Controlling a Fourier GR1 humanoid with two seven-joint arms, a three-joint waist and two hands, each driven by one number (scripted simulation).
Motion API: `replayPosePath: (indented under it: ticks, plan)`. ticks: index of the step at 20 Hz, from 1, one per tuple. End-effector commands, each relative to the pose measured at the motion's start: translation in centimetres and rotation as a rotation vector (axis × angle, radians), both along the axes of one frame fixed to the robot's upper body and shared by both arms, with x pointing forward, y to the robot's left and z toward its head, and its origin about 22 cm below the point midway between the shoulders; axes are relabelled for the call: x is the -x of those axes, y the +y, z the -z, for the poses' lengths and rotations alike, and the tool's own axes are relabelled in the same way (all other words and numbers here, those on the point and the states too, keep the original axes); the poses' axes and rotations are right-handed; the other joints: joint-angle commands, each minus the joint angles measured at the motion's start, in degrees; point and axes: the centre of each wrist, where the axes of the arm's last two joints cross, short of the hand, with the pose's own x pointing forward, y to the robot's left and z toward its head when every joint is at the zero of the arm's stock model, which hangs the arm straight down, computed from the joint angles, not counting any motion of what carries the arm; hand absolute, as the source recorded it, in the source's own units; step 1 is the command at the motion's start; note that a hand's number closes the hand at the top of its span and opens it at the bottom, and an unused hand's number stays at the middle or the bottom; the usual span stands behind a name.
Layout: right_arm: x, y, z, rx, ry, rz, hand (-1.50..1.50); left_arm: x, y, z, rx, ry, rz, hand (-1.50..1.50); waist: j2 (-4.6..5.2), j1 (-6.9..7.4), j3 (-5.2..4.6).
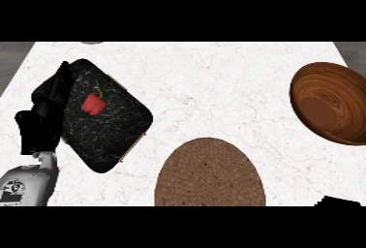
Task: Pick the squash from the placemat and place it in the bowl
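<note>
One red squash on dark placemat, one wooden bowl, left hand beside mat

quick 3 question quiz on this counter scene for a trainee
1. True or false: the red vegetable lies in the bowl.
2. What lies on the round woven mat? A) the red vegetable B) the bowl C) nothing
3. Fill in: the left hand shows at the ___ edge of the black board.
Key: 1 false; 2 C; 3 left
</note>
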Motion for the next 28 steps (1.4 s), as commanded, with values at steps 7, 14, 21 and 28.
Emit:
replayPosePath:
  ticks: [7,14,21,28]
  plan:
    - [-10.7,-9.7,-4.1,-0.286,-0.111,0.146,1.50,-0.5,-0.4,0.8,0.004,0.007,0.032,0.00,0.15,1.19,0.00]
    - [-16.7,-14.5,0.0,-0.025,-0.196,0.263,1.50,-0.6,-1.1,0.1,-0.009,0.006,0.032,0.00,0.11,1.57,0.05]
    - [-21.9,-15.7,3.2,0.129,-0.234,0.360,1.50,-0.7,-0.1,1.6,-0.003,0.001,0.034,0.00,0.36,2.10,0.04]
    - [-25.2,-16.9,4.4,0.018,-0.020,0.385,-1.50,-1.5,-1.2,-0.6,0.005,-0.016,0.064,0.00,0.99,3.62,0.15]
